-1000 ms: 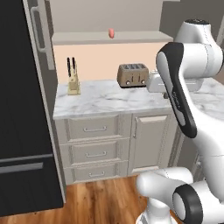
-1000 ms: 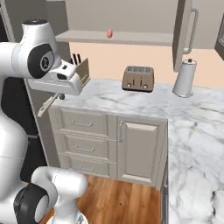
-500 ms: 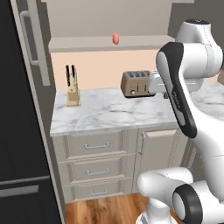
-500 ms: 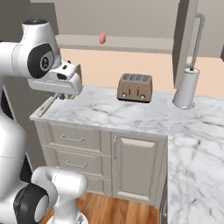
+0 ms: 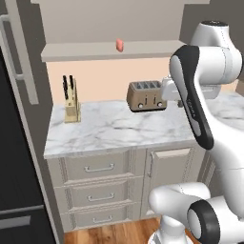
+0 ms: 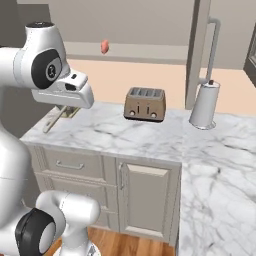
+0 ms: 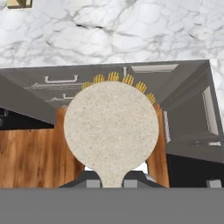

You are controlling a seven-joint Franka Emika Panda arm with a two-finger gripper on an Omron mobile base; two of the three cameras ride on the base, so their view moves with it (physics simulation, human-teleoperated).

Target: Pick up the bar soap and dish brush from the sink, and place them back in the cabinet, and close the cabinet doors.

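The dish brush (image 7: pixel 111 127) has a round cream head with yellow bristles showing past its far rim. My gripper (image 7: pixel 112 183) is shut on its neck. From the right base view its tan handle (image 6: pixel 54 120) slants down from my hand (image 6: pixel 75 95), above the counter's left end. The salmon bar soap (image 5: pixel 119 45) rests on the open cabinet's shelf (image 5: pixel 95 50), also visible as the bar soap (image 6: pixel 104 46). Both cabinet doors stand open, the left door (image 5: pixel 21 57) and the right door (image 6: pixel 199 50). The sink is out of view.
On the marble counter (image 5: pixel 119 131) stand a knife block (image 5: pixel 71 100) and a toaster (image 5: pixel 146 95). A paper towel holder (image 6: pixel 204 105) stands further right. Drawers and a base cabinet door (image 6: pixel 147 200) sit below. A dark fridge (image 5: pixel 14 190) stands at the left.
Both base views have shifted and drawn closer to the counter, so the base has driven. The brush stays in my shut gripper and the soap stays on the shelf.
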